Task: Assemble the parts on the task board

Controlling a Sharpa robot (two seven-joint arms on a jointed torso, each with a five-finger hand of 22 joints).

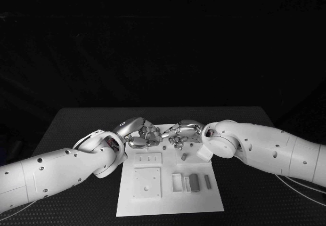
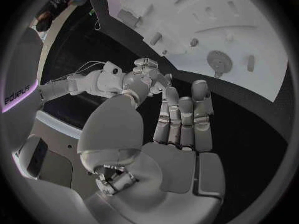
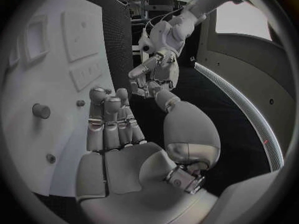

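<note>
Both hands are hovering over the far end of the white task board, which is lying in the middle of the black table. In the head view the left hand and the right hand are sitting close together, fingers curled downward, and that view is not showing whether either is holding anything. The left hand is holding a small part between thumb and fingers, and the right hand is holding nothing. Grey parts are lying in a row at the board's near right, seen from the head camera. The left wrist view is picking out a small gear on the board, while the right wrist view is showing a round peg standing on it.
</note>
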